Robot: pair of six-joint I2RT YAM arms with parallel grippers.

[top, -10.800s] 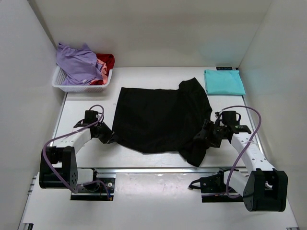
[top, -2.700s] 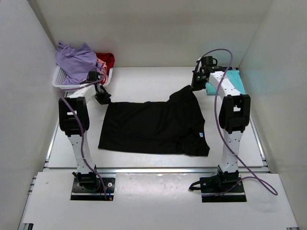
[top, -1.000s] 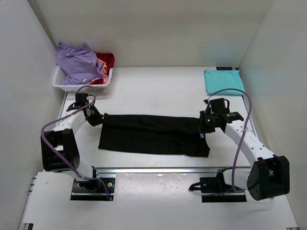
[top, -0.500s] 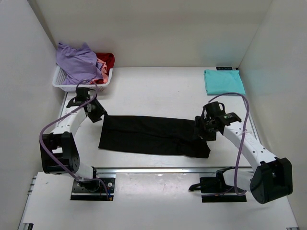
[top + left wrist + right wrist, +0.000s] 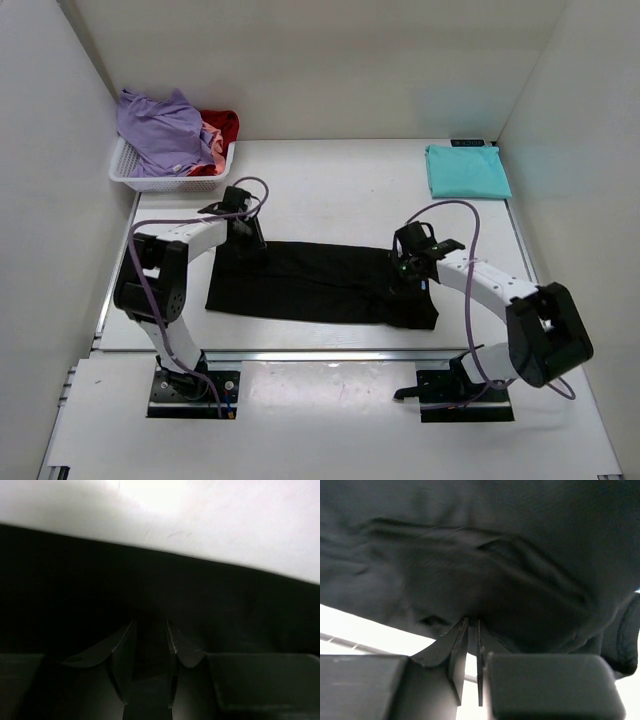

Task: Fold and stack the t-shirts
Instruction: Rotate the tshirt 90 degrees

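black t-shirt (image 5: 320,282) folded narrower, long flat strip

The black shirt (image 5: 320,282), teal shirt (image 5: 467,170), lavender shirt (image 5: 160,130), pink shirt (image 5: 211,140) and red shirt (image 5: 224,124) were all plain; the basket (image 5: 165,183) was white lattice, the table (image 5: 330,190) white.

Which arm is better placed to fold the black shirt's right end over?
Right, probably: the right gripper already sits over the black shirt at its right end, while the left gripper is at the opposite end, across the whole strip.
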